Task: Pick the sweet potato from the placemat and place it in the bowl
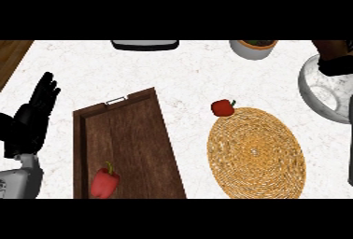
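Fingers (336, 66) of the right hand (339, 64), black and only partly in view at the upper right corner, curl against a brown sweet potato (331, 48). The sweet potato sits off the placemat, at the far rim of the bowl (318, 95). How much of it the hand covers cannot be made out. The bowl, white with grey marbling, stands at the right edge of the counter (193, 70) and is cut off by the view's border. A dark strip, apparently the right forearm, runs down the right edge below it.

Just left of the bowl lies the round woven placemat (257, 154). A small red pepper (222, 108) with a green stem rests on the placemat's far left rim. Further left is a dark wooden tray (127, 140) with a metal handle at its far end. A larger red pepper (104, 183) lies in the tray's near left corner.

At the view's left edge the left hand (31, 119) rests open, fingers straight, together and pointing up, holding nothing, with its grey forearm below.

Along the far side of the pale marbled counter stand a white pot (252, 49) of greenery and a dark, flat object (144, 45), both cut off by the top border. A wooden surface (12, 55) fills the upper left corner.
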